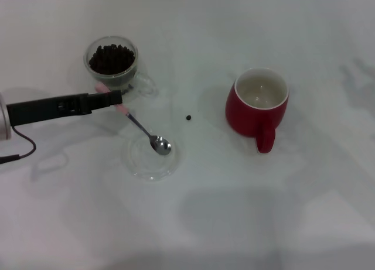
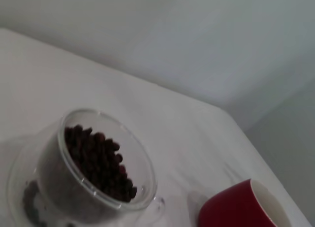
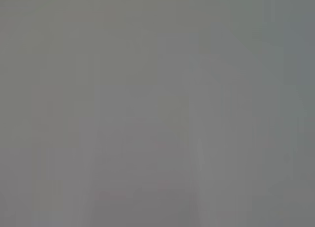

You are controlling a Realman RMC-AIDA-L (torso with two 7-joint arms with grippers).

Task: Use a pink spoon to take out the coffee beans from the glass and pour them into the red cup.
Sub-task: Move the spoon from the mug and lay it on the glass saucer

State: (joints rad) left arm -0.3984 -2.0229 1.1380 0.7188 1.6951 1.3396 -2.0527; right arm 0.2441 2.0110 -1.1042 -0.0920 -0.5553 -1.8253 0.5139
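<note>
The pink spoon (image 1: 142,127) lies slanted with its metal bowl resting in a flat clear glass dish (image 1: 150,159), around the middle of the table (image 1: 281,211). Its pink handle runs up under the left gripper (image 1: 115,98), whose dark fingers come in level from the left edge and are closed together right at the handle end. Looks like they pinch it, but the contact is hidden, so I can't tell for sure

Just behind the fingers toward the far left corner sits the glass (image 1: 112,65), full of coffee beans (image 1: 111,58). The left wrist view shows that glass close up, its base cut off. One stray bean (image 1: 188,118) lies loose between the dish and the red cup (image 1: 258,104), which stands upright toward the right, handle facing the near edge, white inside

Right gripper is nowhere in view; its wrist view is plain grey
</note>
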